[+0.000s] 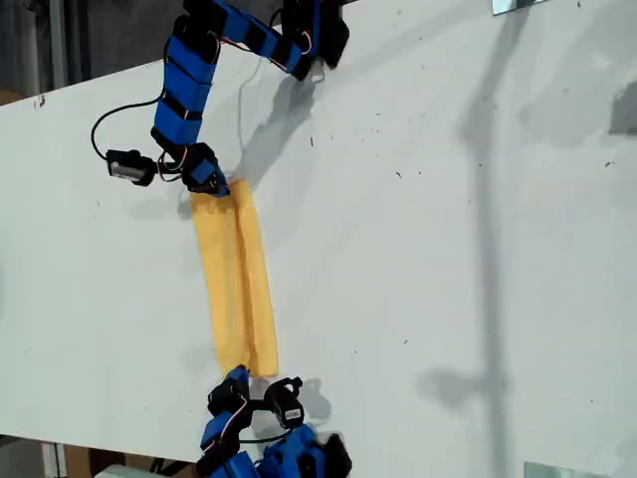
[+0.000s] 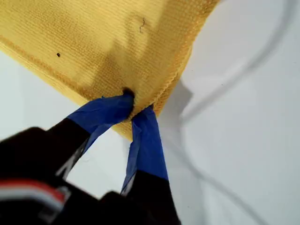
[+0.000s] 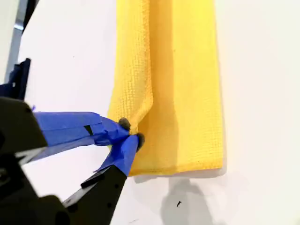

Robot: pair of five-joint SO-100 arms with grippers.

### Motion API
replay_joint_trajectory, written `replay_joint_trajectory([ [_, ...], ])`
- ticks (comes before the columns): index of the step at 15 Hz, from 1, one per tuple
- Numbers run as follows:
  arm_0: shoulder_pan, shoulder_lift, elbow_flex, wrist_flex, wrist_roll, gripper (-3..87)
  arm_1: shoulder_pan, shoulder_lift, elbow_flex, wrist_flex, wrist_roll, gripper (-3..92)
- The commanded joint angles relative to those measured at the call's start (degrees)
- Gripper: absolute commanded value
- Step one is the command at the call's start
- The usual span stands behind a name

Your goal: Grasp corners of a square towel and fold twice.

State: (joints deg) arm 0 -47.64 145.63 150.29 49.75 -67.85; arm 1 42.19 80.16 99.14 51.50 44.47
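The yellow-orange towel (image 1: 239, 279) lies on the white table as a long narrow strip with a raised ridge down its middle. My first gripper (image 1: 221, 187) is shut on its far end in the exterior view; the first wrist view shows the blue-taped fingers (image 2: 105, 112) pinching the hemmed edge of the towel (image 2: 117, 47). My second gripper (image 1: 239, 376) is shut on the near end. In the second wrist view my second gripper (image 3: 131, 133) pinches the doubled corner of the towel (image 3: 183, 93). No white tag shows.
A black cable (image 1: 105, 124) loops on the table (image 1: 448, 249) beside the first arm, and a white cable (image 1: 244, 95) runs under it. Metal pieces sit at the exterior view's upper right (image 1: 518, 5) and lower right (image 1: 567, 468) corners.
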Motion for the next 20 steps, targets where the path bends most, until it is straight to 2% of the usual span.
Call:
replay_joint_trajectory([
  [1, 2.02, 4.39, 0.88, 3.16, -2.29, -2.5, -1.67, 4.75, -0.88, 0.35, 0.79, -0.1],
  [5, 6.68, 13.89, 0.97, 11.87, -6.15, -2.5, -4.48, 6.33, 0.09, 0.44, 0.79, -0.1],
  [12, 8.26, 16.35, 6.06, 10.90, -9.67, -2.5, -5.19, 4.31, 1.76, 0.09, 2.29, -0.1],
  [13, 8.88, 15.73, 6.06, 10.46, -9.93, -2.4, -5.19, 4.31, 1.67, 0.18, 2.29, -0.1],
  [15, 12.57, 12.74, 4.75, 7.82, -11.25, 7.5, -5.27, 4.31, 1.58, 0.97, 2.02, 16.7],
  [16, 15.82, 7.21, 1.49, 6.68, -12.04, 9.0, -5.19, 4.31, 1.58, 1.05, 2.20, 23.4],
  [18, 21.97, -4.92, -4.04, 0.70, -15.47, 9.6, -4.66, 3.96, 1.49, 1.49, 2.29, 26.8],
  [19, 23.38, -8.26, -4.04, -3.69, -15.82, 15.4, -4.31, 3.87, 1.49, 1.76, 2.29, 26.5],
  [20, 23.55, -9.84, -3.78, -4.48, -16.44, 12.3, -3.96, 3.87, 1.49, 2.02, 2.29, 26.1],
])
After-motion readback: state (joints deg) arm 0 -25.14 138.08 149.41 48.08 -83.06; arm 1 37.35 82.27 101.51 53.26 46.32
